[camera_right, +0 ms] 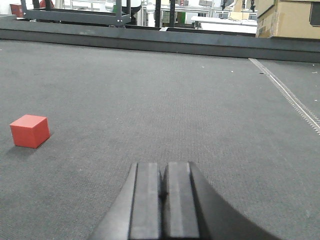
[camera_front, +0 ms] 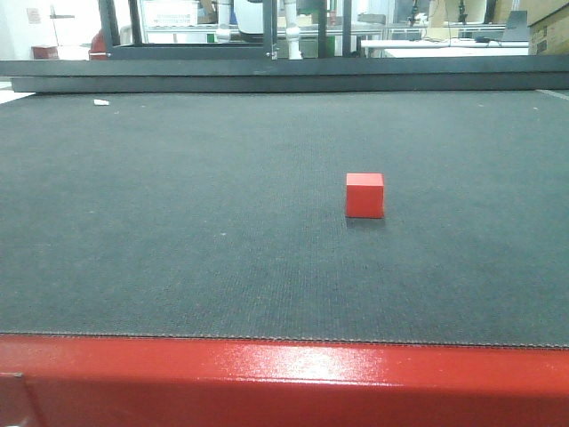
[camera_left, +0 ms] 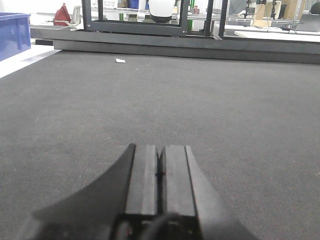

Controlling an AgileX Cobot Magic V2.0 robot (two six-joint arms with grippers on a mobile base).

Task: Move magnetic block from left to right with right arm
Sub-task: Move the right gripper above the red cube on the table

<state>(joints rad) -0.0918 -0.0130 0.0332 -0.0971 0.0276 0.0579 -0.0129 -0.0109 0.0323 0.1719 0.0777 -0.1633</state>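
Left of the right pincer (camera_right: 161, 169), pressed together, sits the magnetic block (camera_right: 30, 131); approaching unopened risks shoving it away.

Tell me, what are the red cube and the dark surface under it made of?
The red cube looks like hard plastic or painted wood, I cannot tell which: matte faces, even colour, sharp edges. The dark surface looks like a woven fabric or felt mat: fine ribbed texture, no shine.
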